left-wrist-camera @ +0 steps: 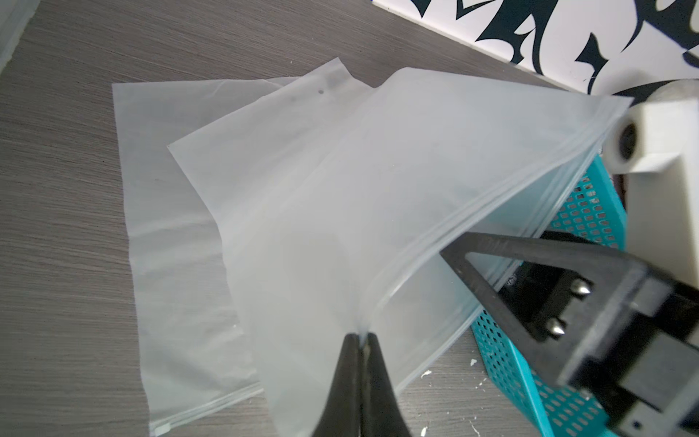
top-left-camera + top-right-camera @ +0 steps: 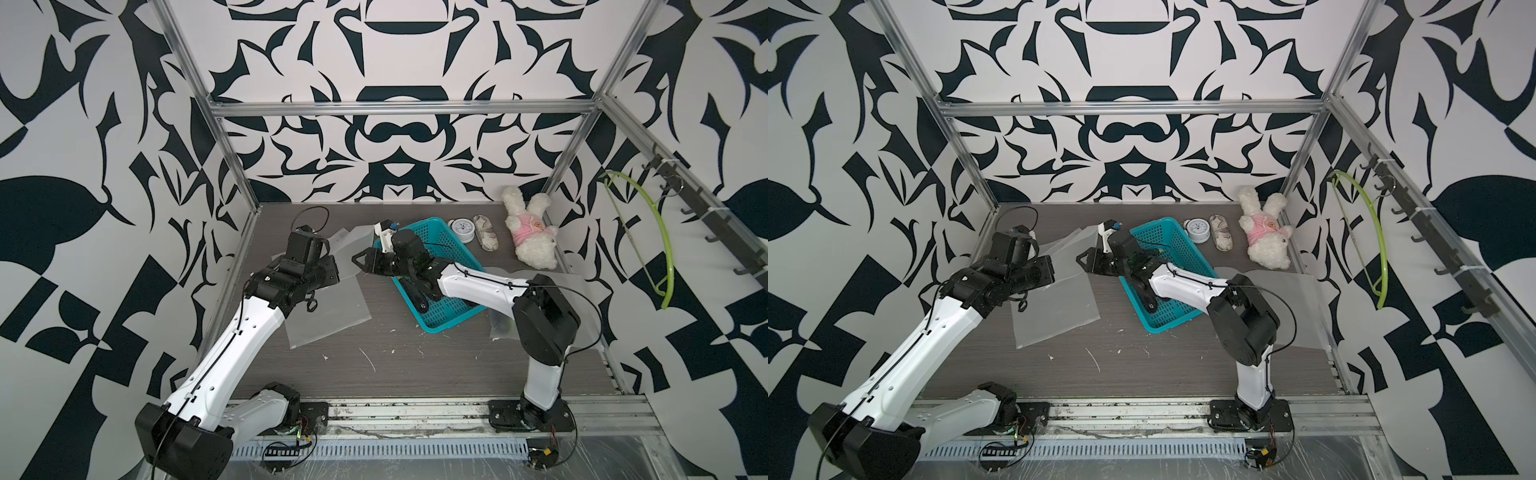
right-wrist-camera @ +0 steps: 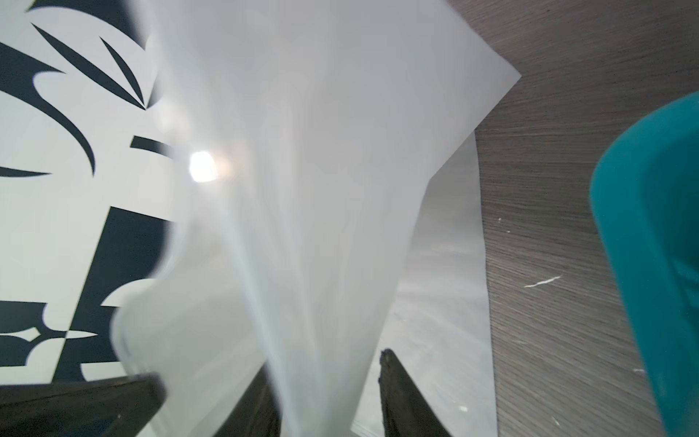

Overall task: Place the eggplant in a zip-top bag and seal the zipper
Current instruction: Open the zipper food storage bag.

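Left hand: the left hand has its fingers pressed together on a corner of the frosted, see-through plastic zip-top bag, right at the zipper end. It holds that edge up off the grey wood-grain worktop.
Why held so: as I read it, pinning one corner gives the other arm something to pull against, so the mouth can be parted.
Right hand: the right hand is at the bag's mouth, one black triangular finger reaching across the zipper strip, in between the layers. Whether it has closed on the film I cannot tell.
Eggplant: the dark, long eggplant lies in the teal perforated plastic basket, just beside the bag and not yet in it.
Why the basket sits there: I'd judge it is kept close to the mouth for a short carry.
Spare bag: a second frosted bag lies flat on the worktop under the lifted one.
Hidden: the right arm crosses the basket and covers part of the eggplant, so there may be more than one dark piece. In both top views the left hand's fingertips are tucked under its wrist. The right wrist view is blurred by film near the lens, so the mouth's gape is unclear.
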